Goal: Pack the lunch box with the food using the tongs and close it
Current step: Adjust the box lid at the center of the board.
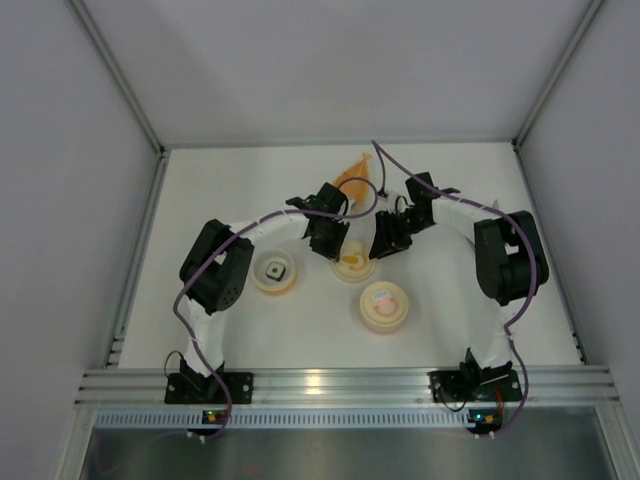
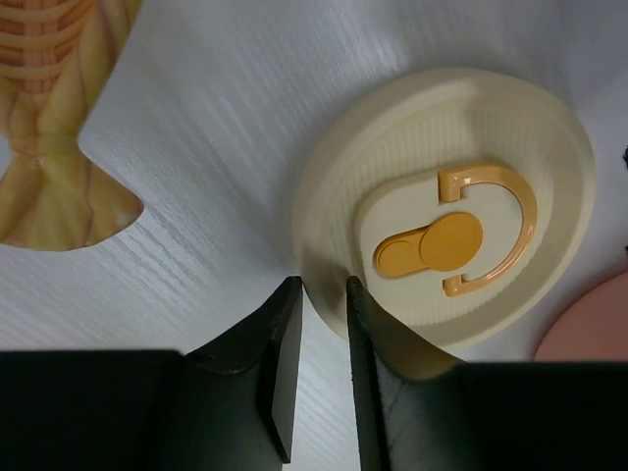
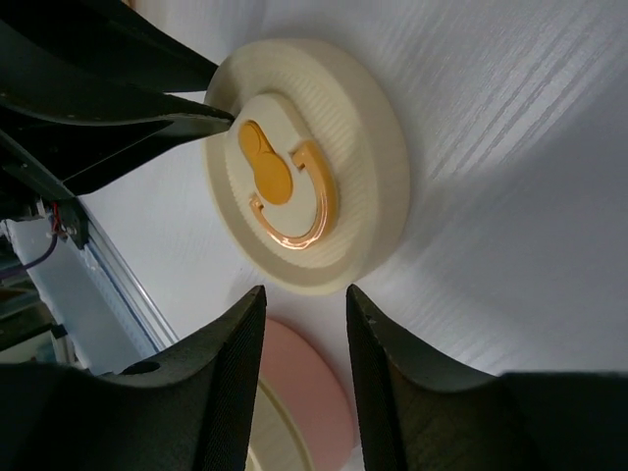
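The left pincer barely parted, the right pincer wider, both empty beside the round cream orange-handled lid; the black food block sits in a cream bowl left of it; a glancing squeeze may skid the lid.

An orange leaf-shaped tray (ribbed, translucent) lies on the white table.

Left arm, right arm: white links, black joints, purple cables (one each); left gripper seemingly matte black.
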